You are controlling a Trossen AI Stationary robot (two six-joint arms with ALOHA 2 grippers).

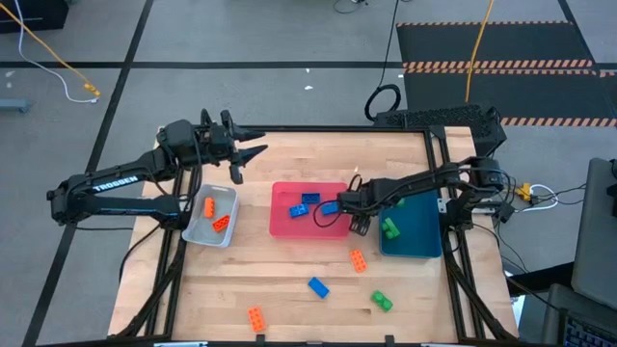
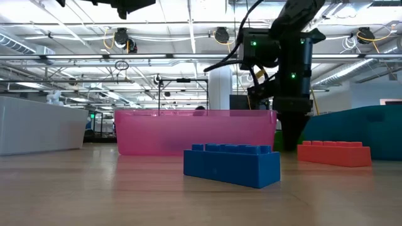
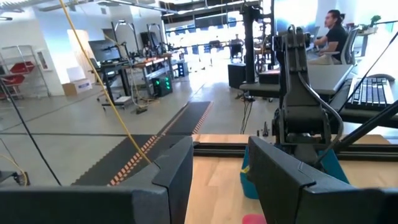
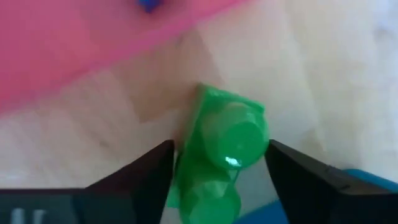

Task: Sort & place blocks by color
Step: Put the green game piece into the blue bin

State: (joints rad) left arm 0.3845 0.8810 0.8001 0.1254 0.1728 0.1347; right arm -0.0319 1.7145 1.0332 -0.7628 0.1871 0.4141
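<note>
Pale wooden table stands on a grey workshop floor with striped black mats; ceiling lights show in the low view. The right gripper is closing on a green studded plastic brick between the pink plastic tray and the teal tray; which way its long axis runs cannot be told. The left gripper hangs spread apart above the table's far edge. The grey tray holds two orange bricks, the pink three blue, the teal one green. Four bricks lie loose: two orange, one blue, one green.

Bright ceiling lights, wrist close-up blurred
</note>
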